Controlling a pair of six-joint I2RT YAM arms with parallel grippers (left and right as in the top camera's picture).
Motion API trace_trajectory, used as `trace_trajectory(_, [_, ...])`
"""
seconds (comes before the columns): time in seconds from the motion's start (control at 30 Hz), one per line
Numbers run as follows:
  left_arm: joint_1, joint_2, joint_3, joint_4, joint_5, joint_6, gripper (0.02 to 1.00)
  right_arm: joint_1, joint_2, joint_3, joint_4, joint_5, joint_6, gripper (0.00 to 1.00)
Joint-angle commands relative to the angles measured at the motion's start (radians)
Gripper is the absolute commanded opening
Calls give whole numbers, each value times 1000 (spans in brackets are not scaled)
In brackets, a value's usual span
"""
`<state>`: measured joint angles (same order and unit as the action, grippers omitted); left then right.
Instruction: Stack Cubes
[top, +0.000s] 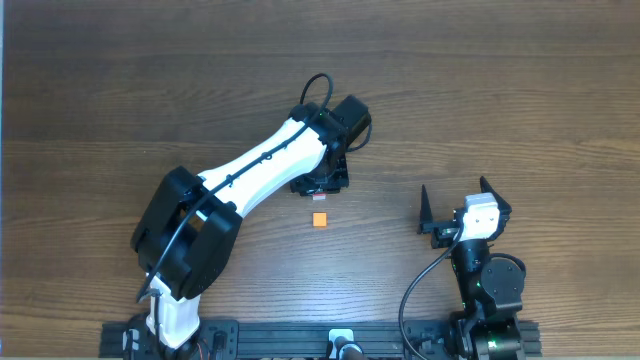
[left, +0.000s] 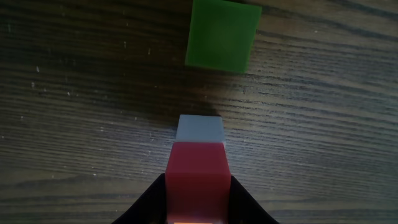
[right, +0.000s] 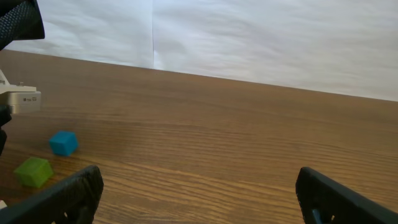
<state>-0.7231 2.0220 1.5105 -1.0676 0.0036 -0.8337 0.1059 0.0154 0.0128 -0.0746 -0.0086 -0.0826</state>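
At the top view's centre the left arm (top: 255, 165) hides its left jaws; the wrist view has them clamped on a red cube (left: 198, 180), its near end cut off. A pale grey cube (left: 199, 128) sits right at its far end, contact unclear, with a green cube (left: 222, 34) apart beyond. An orange cube (top: 319, 220) lies just below the arm. Lower right, the right jaws gape, holding nothing.

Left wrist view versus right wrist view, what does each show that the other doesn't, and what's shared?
Only the left wrist view: a red cube gripped by the left pincer. Only the right wrist view: the open right pincer and a white wall. Both: the green cube and the wooden table. The pale bluish cube past the red one may be the right view's blue cube; I cannot tell.
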Motion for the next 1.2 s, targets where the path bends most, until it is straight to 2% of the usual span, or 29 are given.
trace_trajectory(0.03, [0,20,-5,1,7,-11,286,6,-10,-8,0,6,-1,993])
trace_trajectory(1.2, [-2,20,-5,2,-5,-11,329,6,-10,-8,0,6,-1,993])
